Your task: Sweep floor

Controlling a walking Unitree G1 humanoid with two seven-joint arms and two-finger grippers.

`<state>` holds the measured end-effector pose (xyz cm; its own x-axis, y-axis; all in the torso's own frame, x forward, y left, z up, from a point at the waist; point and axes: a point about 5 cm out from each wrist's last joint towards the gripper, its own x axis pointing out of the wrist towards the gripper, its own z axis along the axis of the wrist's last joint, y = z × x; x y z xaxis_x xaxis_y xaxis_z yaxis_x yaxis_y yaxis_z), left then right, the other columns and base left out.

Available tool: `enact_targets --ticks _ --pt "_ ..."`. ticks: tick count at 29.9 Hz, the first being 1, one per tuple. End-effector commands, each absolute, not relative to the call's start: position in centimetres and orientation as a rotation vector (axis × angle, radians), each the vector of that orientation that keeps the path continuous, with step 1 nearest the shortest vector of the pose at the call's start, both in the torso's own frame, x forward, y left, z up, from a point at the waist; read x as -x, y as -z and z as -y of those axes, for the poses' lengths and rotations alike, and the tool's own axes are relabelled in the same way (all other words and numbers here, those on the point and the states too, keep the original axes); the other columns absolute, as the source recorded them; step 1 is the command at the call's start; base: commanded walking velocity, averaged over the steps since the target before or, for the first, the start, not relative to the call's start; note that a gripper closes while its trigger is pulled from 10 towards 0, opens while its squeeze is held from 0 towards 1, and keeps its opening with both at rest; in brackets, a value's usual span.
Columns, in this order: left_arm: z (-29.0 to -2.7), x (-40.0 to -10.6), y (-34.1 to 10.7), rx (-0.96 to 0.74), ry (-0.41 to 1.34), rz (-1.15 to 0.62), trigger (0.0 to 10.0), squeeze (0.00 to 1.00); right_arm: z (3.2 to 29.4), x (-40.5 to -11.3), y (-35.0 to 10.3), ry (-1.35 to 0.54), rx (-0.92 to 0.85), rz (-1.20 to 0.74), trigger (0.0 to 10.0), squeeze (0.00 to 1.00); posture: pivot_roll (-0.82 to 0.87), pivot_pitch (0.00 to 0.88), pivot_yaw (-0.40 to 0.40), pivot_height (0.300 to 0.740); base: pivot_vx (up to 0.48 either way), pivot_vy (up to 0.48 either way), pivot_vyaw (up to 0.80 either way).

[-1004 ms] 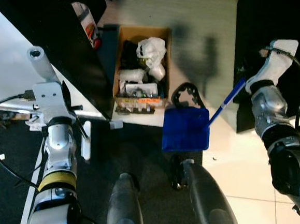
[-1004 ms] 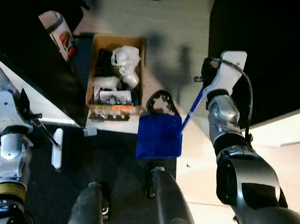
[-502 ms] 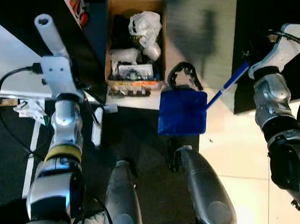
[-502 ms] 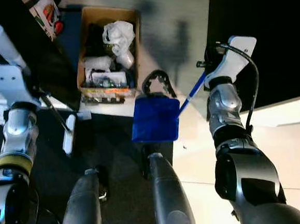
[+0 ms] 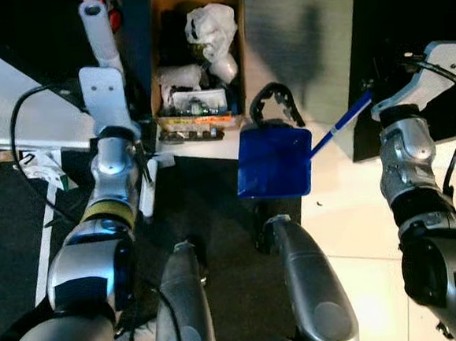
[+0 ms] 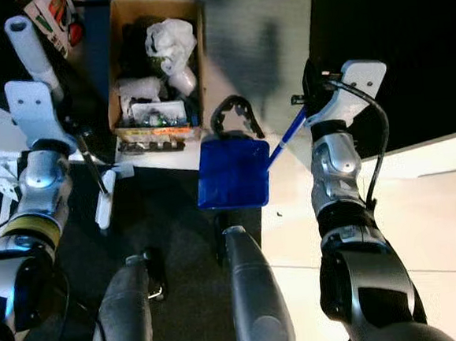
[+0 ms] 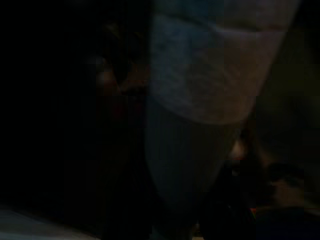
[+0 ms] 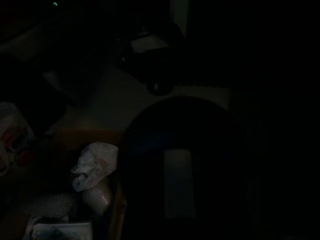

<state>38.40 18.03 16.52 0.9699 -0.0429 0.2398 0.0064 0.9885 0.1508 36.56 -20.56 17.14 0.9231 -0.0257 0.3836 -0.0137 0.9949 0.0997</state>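
Dustpan (image 5: 275, 162), blue and flat, lies in front of our two feet where the dark mat meets the pale floor, its blue handle (image 5: 341, 122) slanting up to our right gripper (image 5: 374, 102); the handle ends at the wrist there, so it looks held, though we cannot tell from the head views how the fingers stand. Just beyond the dustpan sits a black curved clip-like thing (image 5: 276, 102), and beyond that a cardboard box (image 5: 195, 54) stuffed with white bags and packets. Our left arm reaches forward beside the box with a pale tube (image 5: 100, 32) rising past the wrist, and a white brush head (image 5: 146, 199) hangs low beside that arm over the mat; our left gripper is hidden behind the wrist mount, so we cannot tell its fingers. Compared with a second ago, the whole scene has slid in the picture: the box sits higher and our left arm has swung in toward the middle, while the dustpan keeps its place before our feet. In the right eye view the same layout shows, dustpan (image 6: 232, 172) beside the right arm. Our left wrist view is nearly black, with a pale rounded shape (image 7: 210, 75) close to the lens. Our right wrist view is dark too; we make out a white bag (image 8: 95, 165) in the box.
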Motion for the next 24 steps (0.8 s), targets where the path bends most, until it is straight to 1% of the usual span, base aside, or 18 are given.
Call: enact_targets --ticks 1,2,3,4,5,6,7,10,12,13,14,16,17,18,19,20,22,24 --pt "-15.2 -38.4 -16.0 -0.063 0.116 0.238 10.0 0.0 19.9 -35.8 -13.9 -0.015 -0.138 0.276 10.0 0.0 -0.16 0.555 -0.059 0.731 0.0 0.0 0.0" --pt "-14.0 -38.6 -16.3 -0.031 0.156 0.246 10.0 0.0 19.9 -35.7 -13.8 -0.016 -0.139 0.274 10.0 0.0 -0.16 0.554 -0.06 0.731 0.0 0.0 0.0" --pt "-11.6 -38.7 -16.9 0.035 0.234 0.262 10.0 0.0 19.8 -35.6 -13.6 -0.018 -0.137 0.266 10.0 0.0 -0.15 0.555 -0.057 0.731 0.0 0.0 0.0" --pt "-11.6 -38.7 -16.9 0.035 0.234 0.262 10.0 0.0 19.8 -35.6 -13.6 -0.018 -0.137 0.266 10.0 0.0 -0.15 0.555 -0.057 0.731 0.0 0.0 0.0" --pt "-10.0 -38.7 -17.3 0.079 0.287 0.272 10.0 0.0 19.8 -35.5 -13.4 -0.019 -0.136 0.26 10.0 0.0 -0.15 0.555 -0.057 0.731 0.0 0.0 0.0" --pt "-5.6 -38.3 -18.5 0.162 0.462 0.3 10.0 0.0 19.8 -35.4 -13.0 -0.015 -0.139 0.244 10.0 0.0 -0.13 0.555 -0.05 0.731 0.0 0.0 0.0" --pt "-5.6 -38.3 -18.5 0.162 0.462 0.3 10.0 0.0 19.8 -35.4 -13.0 -0.015 -0.139 0.244 10.0 0.0 -0.13 0.555 -0.05 0.731 0.0 0.0 0.0" --pt "0.4 -36.3 -19.9 0.199 0.792 0.347 10.0 0.0 19.6 -35.4 -12.7 -0.011 -0.146 0.231 10.0 0.0 -0.12 0.542 -0.04 0.731 0.0 0.0 0.0" --pt "2.9 -34.6 -20.3 0.184 1.02 0.38 10.0 0.0 19.4 -35.4 -12.6 -0.012 -0.151 0.226 10.0 0.0 -0.11 0.527 -0.03 0.731 0.0 0.0 0.0" --pt "2.9 -34.6 -20.3 0.184 1.02 0.38 10.0 0.0 19.4 -35.4 -12.6 -0.012 -0.151 0.226 10.0 0.0 -0.11 0.527 -0.03 0.731 0.0 0.0 0.0" --pt "3.2 -34.0 -20.3 0.158 1.106 0.396 10.0 0.0 19.3 -35.5 -12.7 -0.012 -0.156 0.224 10.0 0.0 -0.09 0.515 -0.023 0.731 0.0 0.0 0.0" --pt "2.8 -33.7 -20.4 0.131 1.152 0.412 10.0 0.0 19.2 -35.6 -12.7 -0.012 -0.16 0.224 10.0 0.0 -0.08 0.512 -0.02 0.731 0.0 0.0 0.0" --pt "1.7 -33.9 -20.2 0.08 1.154 0.421 10.0 0.0 19.2 -35.7 -12.8 -0.011 -0.167 0.224 10.0 0.0 -0.07 0.509 -0.013 0.731 0.0 0.0 0.0" --pt "-1.3 -34.8 -20.0 -0.039 1.074 0.44 10.0 0.0 19.1 -35.9 -13.0 -0.012 -0.173 0.226 10.0 0.0 -0.06 0.509 -0.006 0.731 0.0 0.0 0.0" --pt "-1.3 -34.8 -20.0 -0.039 1.074 0.44 10.0 0.0 19.1 -35.9 -13.0 -0.012 -0.173 0.226 10.0 0.0 -0.06 0.509 -0.006 0.731 0.0 0.0 0.0" --pt "-3.9 -35.9 -19.9 -0.126 0.985 0.433 10.0 0.0 19.0 -35.9 -13.0 -0.013 -0.176 0.226 10.0 0.0 -0.05 0.509 -0.006 0.731 0.0 0.0 0.0" --pt "-6.7 -37.0 -20.1 -0.121 0.874 0.421 10.0 0.0 19.1 -35.9 -13.0 -0.01 -0.181 0.224 10.0 0.0 -0.04 0.506 -0.002 0.731 0.0 0.0 0.0" --pt "-7.9 -37.4 -20.2 -0.108 0.832 0.413 10.0 0.0 19.1 -35.9 -12.9 -0.008 -0.185 0.223 10.0 0.0 -0.04 0.504 -0.002 0.731 0.0 0.0 0.0"
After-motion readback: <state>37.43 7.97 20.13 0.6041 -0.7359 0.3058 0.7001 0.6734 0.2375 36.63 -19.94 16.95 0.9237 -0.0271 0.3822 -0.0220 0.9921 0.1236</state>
